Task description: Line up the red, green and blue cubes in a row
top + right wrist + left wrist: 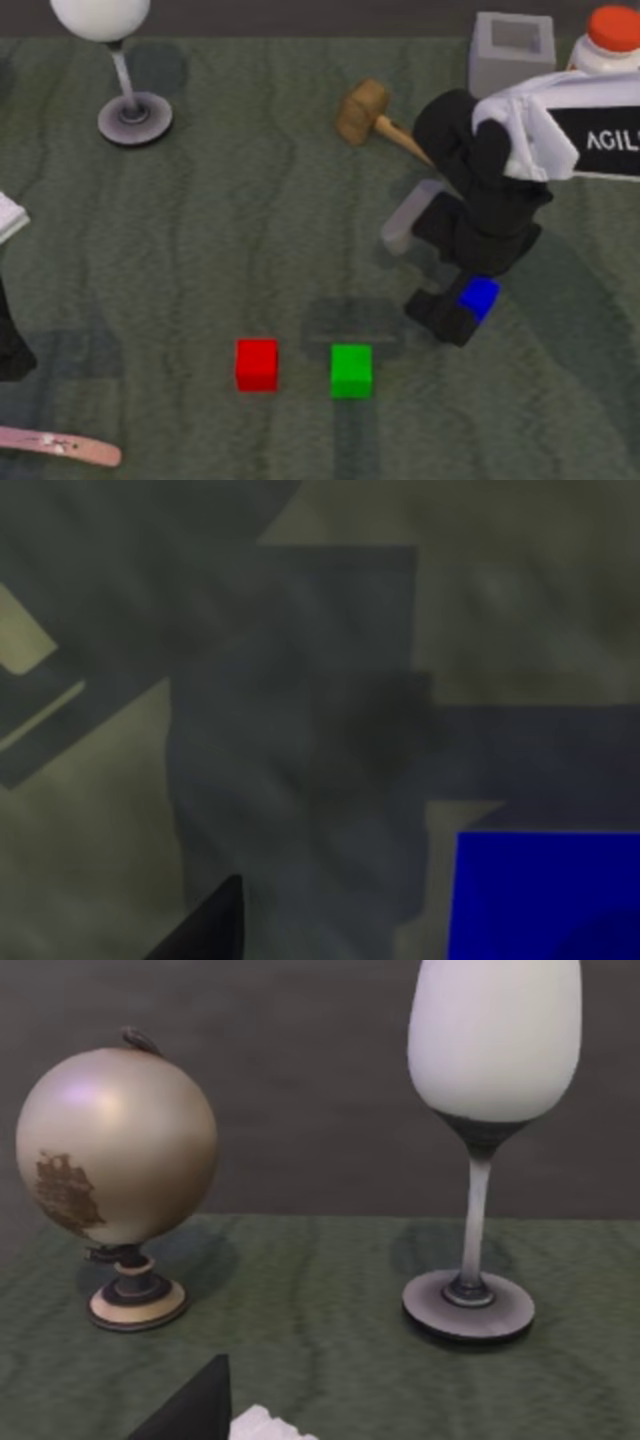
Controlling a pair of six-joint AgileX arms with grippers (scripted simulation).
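The red cube [257, 363] and the green cube [351, 370] sit side by side near the front of the table with a small gap between them. The blue cube [480, 296] lies farther right and back, out of their line. My right gripper [455, 312] hovers open over the blue cube, partly covering it. In the right wrist view one dark finger [215, 925] shows, apart from the blue cube [545, 895], with bare mat between them. My left gripper [10, 350] is parked open at the left edge; one of its fingers [195, 1405] shows.
A wine glass [130, 110] stands back left and a globe [115, 1150] shows beside it in the left wrist view. A wooden mallet [365, 112], a grey hollow box [512, 50] and a red-capped bottle [610, 40] are at the back right. A pink flat object [60, 447] lies front left.
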